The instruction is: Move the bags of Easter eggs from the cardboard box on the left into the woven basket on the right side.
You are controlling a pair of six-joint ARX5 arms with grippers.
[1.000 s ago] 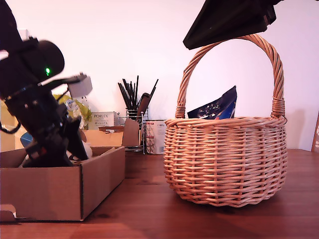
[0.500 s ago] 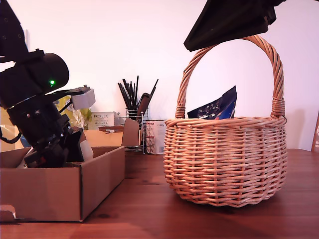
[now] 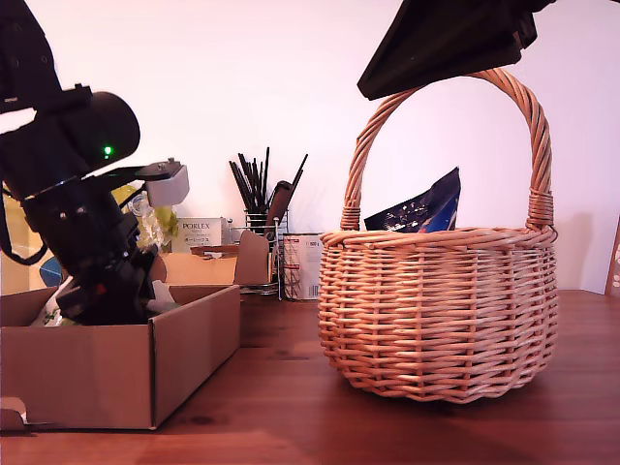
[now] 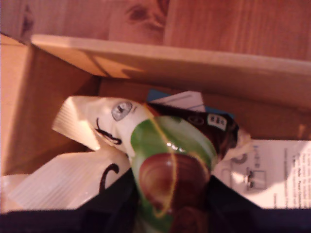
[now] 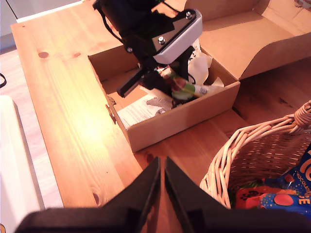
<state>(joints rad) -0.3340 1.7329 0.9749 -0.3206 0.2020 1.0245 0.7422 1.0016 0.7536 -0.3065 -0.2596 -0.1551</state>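
Two arms, my first pincer [image 5: 172, 87] tilted into cardboard box [image 3: 184, 339], clamping white-and-green bag [image 4: 165, 160]

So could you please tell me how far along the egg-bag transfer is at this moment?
Partly done. The woven basket already holds a dark blue bag and red-and-blue packs. In hand: my first gripper is down in the cardboard box, shut on a white-and-green bag. Left: lifting that across, plus other white packets in the box. My second gripper hangs shut and empty beside the basket.
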